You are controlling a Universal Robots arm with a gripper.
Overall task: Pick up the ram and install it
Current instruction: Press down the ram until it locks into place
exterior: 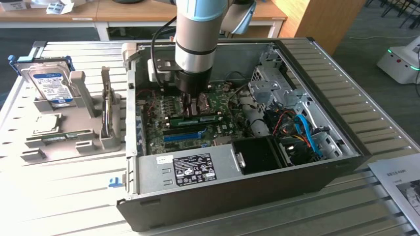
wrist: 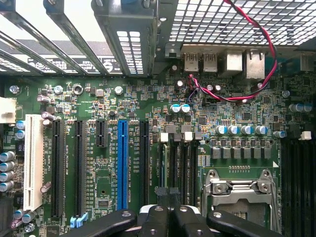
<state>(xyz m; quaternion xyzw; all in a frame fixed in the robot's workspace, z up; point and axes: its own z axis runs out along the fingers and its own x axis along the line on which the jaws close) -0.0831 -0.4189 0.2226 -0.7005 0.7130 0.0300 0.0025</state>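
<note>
Gripper is down inside the open PC case, directly over the motherboard. Fingers are closed, pressed together tip to tip; nothing visibly sits between them in the wrist view.

The ram lies on the board just beneath the fingertips, a green stick with a pale label, its long axis running across the board from the exterior view's left to its right, roughly parallel to the blue slot a little nearer the camera. Judgement: the stick sits at or in the memory slots and the closed fingers bear on or hover just above its upper edge; contact itself cannot be confirmed. Whether it is fully seated cannot be told.

Exterior view gives the overall layout: a grey holder on the tabletop, well apart to the view's left of the case, carrying a hard drive.

Wrist view gives board detail instead: the dark memory slots run straight away from the fingertips, beside the CPU socket; the ram's green edge is not distinguishable there.
</note>
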